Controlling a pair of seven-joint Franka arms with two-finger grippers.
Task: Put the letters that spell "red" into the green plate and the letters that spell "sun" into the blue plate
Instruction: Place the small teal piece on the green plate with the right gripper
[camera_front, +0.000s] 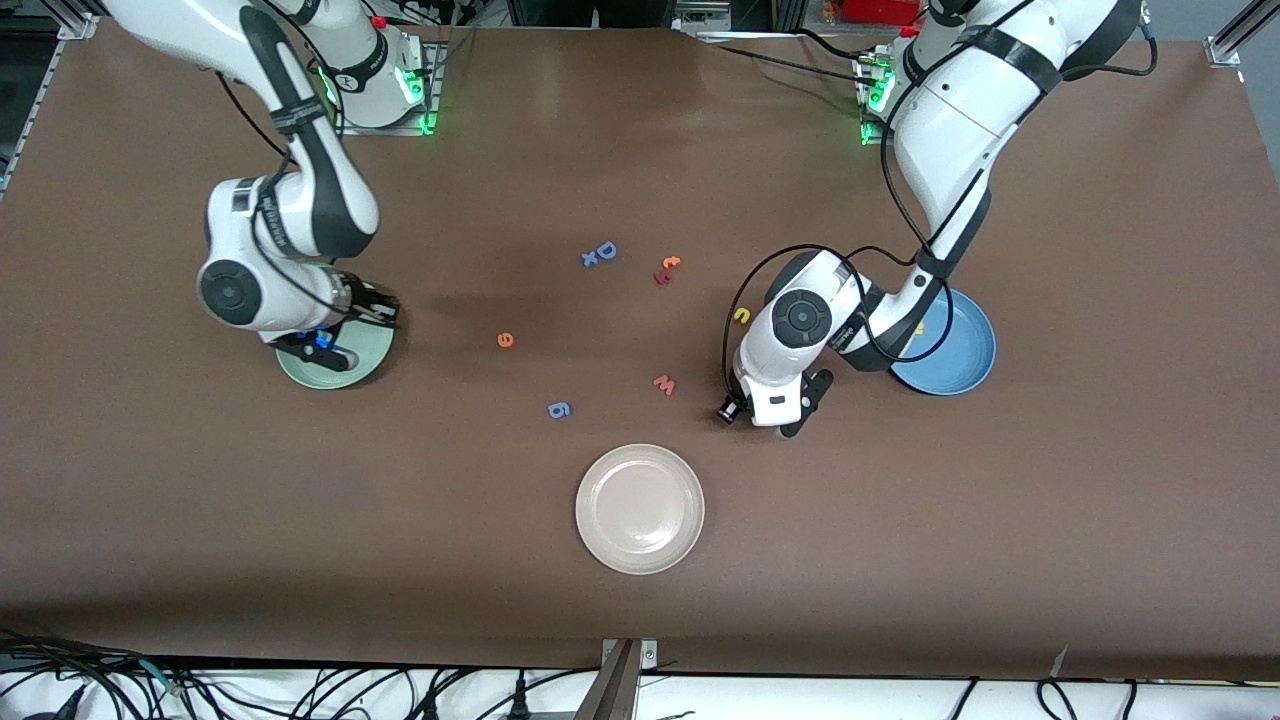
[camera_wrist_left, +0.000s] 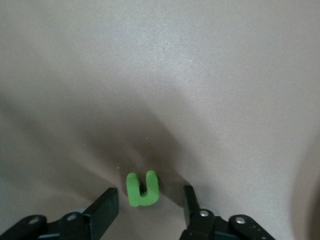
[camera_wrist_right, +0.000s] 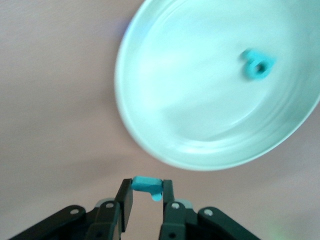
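My left gripper (camera_wrist_left: 146, 201) is open, low over the table, with the green n (camera_wrist_left: 142, 189) lying between its fingers and a gap on each side. In the front view this gripper (camera_front: 788, 425) stands beside the blue plate (camera_front: 965, 350), and its hand hides the n. The yellow u (camera_front: 741, 316) lies next to the left wrist. My right gripper (camera_wrist_right: 146, 186) is shut on a teal letter (camera_wrist_right: 148, 183) by the green plate's (camera_wrist_right: 150, 125) rim. A teal d (camera_wrist_right: 259, 64) lies in that plate. The orange e (camera_front: 506, 340) lies mid-table.
A cream-white plate (camera_front: 640, 508) sits nearest the front camera. Loose letters lie mid-table: blue D and x (camera_front: 600, 254), an orange and red pair (camera_front: 667, 269), a pinkish w (camera_front: 664, 385) and a blue g (camera_front: 560, 409).
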